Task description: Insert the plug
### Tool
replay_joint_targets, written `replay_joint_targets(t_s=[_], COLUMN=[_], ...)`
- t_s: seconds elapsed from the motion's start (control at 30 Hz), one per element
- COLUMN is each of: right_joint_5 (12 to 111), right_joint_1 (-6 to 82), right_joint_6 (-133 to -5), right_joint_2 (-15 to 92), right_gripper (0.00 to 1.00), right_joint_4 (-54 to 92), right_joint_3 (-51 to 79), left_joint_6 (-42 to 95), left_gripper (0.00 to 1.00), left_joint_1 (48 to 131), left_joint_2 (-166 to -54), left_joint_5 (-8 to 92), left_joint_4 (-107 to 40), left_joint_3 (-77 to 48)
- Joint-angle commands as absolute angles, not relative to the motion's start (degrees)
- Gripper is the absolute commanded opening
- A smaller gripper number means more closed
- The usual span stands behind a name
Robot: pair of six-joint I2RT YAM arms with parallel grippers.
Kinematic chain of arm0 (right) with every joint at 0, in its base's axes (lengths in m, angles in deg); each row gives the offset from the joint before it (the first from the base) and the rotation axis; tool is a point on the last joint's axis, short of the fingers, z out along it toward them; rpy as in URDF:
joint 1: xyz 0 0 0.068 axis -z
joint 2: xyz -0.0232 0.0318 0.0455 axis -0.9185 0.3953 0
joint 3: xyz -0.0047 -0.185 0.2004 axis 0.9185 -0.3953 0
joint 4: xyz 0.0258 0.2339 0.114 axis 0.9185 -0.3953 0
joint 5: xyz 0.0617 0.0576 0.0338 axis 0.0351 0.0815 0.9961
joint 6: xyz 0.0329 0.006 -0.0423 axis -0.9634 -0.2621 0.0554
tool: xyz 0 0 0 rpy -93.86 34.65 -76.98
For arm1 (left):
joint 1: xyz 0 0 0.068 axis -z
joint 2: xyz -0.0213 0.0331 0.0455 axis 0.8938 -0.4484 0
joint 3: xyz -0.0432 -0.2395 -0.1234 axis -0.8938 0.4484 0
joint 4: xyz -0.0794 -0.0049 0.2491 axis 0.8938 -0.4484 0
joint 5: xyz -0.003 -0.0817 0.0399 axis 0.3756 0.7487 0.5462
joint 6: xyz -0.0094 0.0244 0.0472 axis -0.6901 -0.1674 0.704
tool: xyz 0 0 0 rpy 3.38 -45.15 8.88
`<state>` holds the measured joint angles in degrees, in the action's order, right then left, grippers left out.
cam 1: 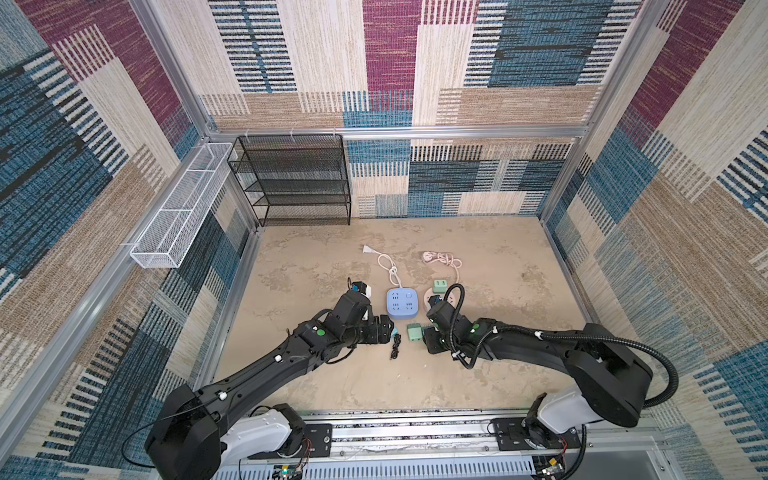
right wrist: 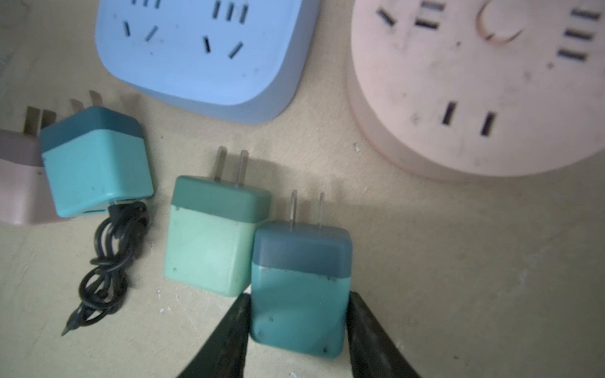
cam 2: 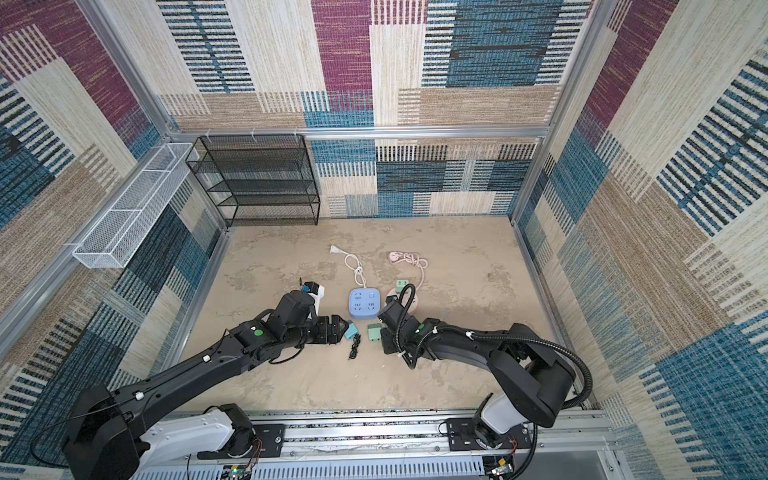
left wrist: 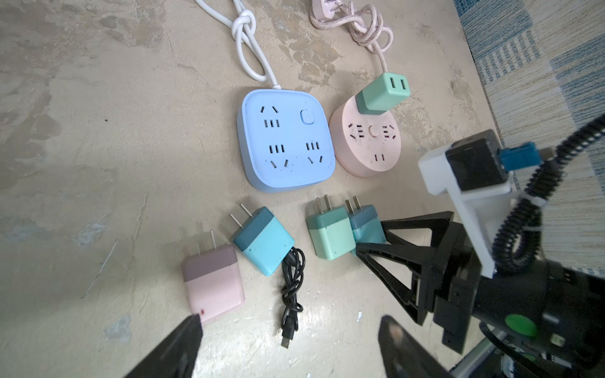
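Two fingers [right wrist: 226, 333] of the right gripper [right wrist: 298, 296] are pinching the teal plug [right wrist: 301, 271] by its sides, its prongs pointing toward the blue power strip [right wrist: 203, 59] and round pink power strip [right wrist: 474, 98] ahead. A mint plug [right wrist: 212, 239] is lying just beside it. The left gripper [left wrist: 291, 320] is hovering spread wide, near a pink plug [left wrist: 212, 284].

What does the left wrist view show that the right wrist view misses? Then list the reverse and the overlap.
Left wrist only: the mint-green charger plugged into the round pink power strip, and the knotted white cord. Right wrist only: how the right gripper pinches both sides of the teal dark-capped charger. Both: the square blue power strip, the black cable.
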<state>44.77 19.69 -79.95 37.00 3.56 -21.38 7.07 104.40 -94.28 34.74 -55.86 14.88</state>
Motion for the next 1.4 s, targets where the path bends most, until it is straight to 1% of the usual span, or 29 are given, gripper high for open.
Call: replay_joint_targets(t_s=[0.0, 0.3, 0.53, 0.63, 0.77, 0.83, 0.9, 0.93, 1.2, 1.37], right_joint_5=[43.84, 44.52, 44.84, 44.53, 44.59, 44.71, 44.07, 43.77, 43.05, 48.74], right_joint_1=[19.61, 19.61, 19.62, 19.61, 19.61, 19.63, 19.67, 19.61, 19.61, 19.61], right_joint_6=[-80.89, -80.58, -80.07, -79.62, -79.13, -78.50, -77.76, -77.30, -70.92, -64.42], right_joint_2=[37.70, 40.27, 41.17, 41.81, 41.94, 40.87, 39.73, 39.20, 33.29, 26.22], right_gripper=[0.49, 0.49, 0.46, 0.42, 0.33, 0.22, 0.06, 0.00, 0.00, 0.00], right_joint_4=[4.66, 5.26, 4.75, 3.89, 3.33, 3.33, 2.70, 2.24, 1.55, 4.40], right_joint_3=[-20.97, -19.86, -19.48, -19.35, -19.69, -20.11, -19.97, -19.83, -20.68, -22.57], left_joint_6=[6.67, 6.56, 6.63, 6.65, 6.60, 6.63, 6.57, 6.65, 6.65, 5.53], left_gripper=[0.89, 0.89, 0.90, 0.89, 0.90, 0.89, 0.89, 0.90, 0.89, 0.89], left_joint_1=[104.40, 104.40, 104.38, 104.40, 104.40, 104.34, 104.33, 104.33, 104.37, 104.33], left_joint_2=[-93.91, -93.87, -93.43, -93.75, -94.28, -94.22, -94.22, -94.30, -94.70, -95.10], left_joint_5=[35.44, 36.23, 35.72, 35.85, 36.16, 36.15, 36.02, 35.97, 36.53, 39.08], left_joint_4=[-54.89, -54.59, -54.57, -54.26, -54.03, -53.93, -53.93, -54.02, -54.32, -53.43], left_joint_3=[15.06, 15.39, 15.97, 16.17, 16.14, 16.26, 16.37, 16.44, 16.13, 15.77])
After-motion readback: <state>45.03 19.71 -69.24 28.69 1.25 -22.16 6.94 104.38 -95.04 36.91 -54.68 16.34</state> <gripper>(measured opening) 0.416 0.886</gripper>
